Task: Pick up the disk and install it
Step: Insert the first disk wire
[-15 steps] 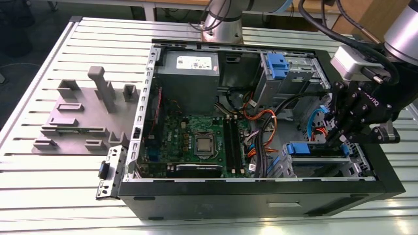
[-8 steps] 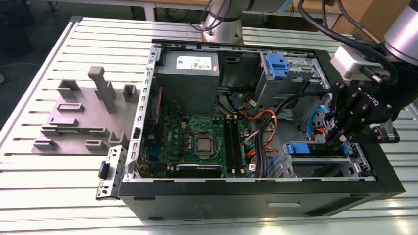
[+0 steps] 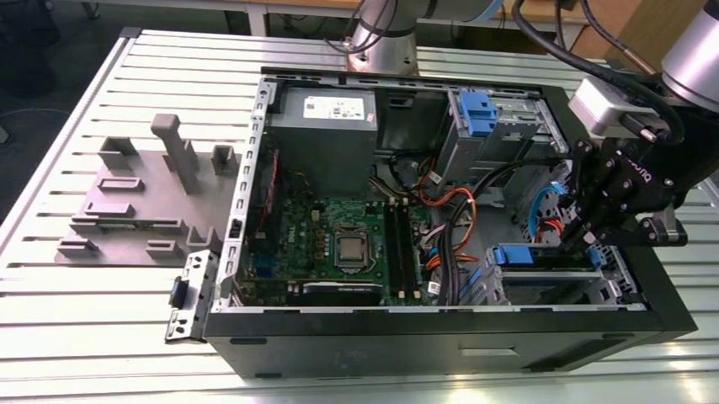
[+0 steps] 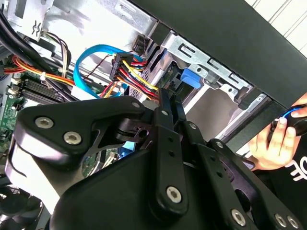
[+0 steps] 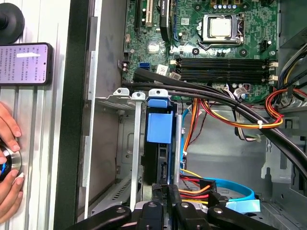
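Disk install, state at this moment.

- **Position:** the hand hangs nose-down inside the open case. It is over the drive cage in the case's near corner, on the exterior view's right.
- **Disk:** the disk sits edge-on in a slot of that cage, between two metal rails. Its blue bracket tab faces the motherboard. The labelled face is not visible from here.
- **Hand state:** narrow, with the fingers drawn almost together in both wrist views. The tips are down at the dark end of the disk, opposite the tab. It looks like they nip or press that end, but the contact itself is hidden, so I cannot tell which.
- **Clutter:** a red-yellow power lead and a looped blue data cable lie just beside the fingers. A second blue-tabbed drive sits in the far bay, well apart.
- **Person:** a person's hand rests on a round control on the surface, outside the case wall.

Handling judgement: the disk is a stiff metal body and dense for its size. Its flanks are smooth and likely to slip under a light pinch, and it is sensitive to shock. The plastic bracket will flex. Best to grip across the long side edges, keeping off the connector end and the board face.
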Tool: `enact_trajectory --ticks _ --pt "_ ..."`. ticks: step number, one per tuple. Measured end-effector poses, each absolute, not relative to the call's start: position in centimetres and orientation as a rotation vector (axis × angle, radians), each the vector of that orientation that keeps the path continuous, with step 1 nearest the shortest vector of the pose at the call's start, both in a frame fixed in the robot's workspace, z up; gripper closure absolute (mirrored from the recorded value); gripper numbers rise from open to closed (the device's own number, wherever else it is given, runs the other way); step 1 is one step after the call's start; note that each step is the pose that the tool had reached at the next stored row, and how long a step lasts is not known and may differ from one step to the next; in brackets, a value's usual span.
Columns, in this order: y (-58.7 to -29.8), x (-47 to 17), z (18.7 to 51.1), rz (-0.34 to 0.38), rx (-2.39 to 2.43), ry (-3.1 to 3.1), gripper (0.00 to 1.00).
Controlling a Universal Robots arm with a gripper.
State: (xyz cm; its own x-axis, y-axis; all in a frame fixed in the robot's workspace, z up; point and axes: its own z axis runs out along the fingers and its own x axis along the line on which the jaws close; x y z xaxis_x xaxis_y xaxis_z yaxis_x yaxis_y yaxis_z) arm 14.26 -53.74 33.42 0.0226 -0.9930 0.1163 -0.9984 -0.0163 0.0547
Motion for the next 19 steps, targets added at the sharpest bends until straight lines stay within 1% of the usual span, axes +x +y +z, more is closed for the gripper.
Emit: enact_trajectory --ticks 19 --pt "-53.76 14.27 32.9 0.067 2.153 -2.118 0.84"
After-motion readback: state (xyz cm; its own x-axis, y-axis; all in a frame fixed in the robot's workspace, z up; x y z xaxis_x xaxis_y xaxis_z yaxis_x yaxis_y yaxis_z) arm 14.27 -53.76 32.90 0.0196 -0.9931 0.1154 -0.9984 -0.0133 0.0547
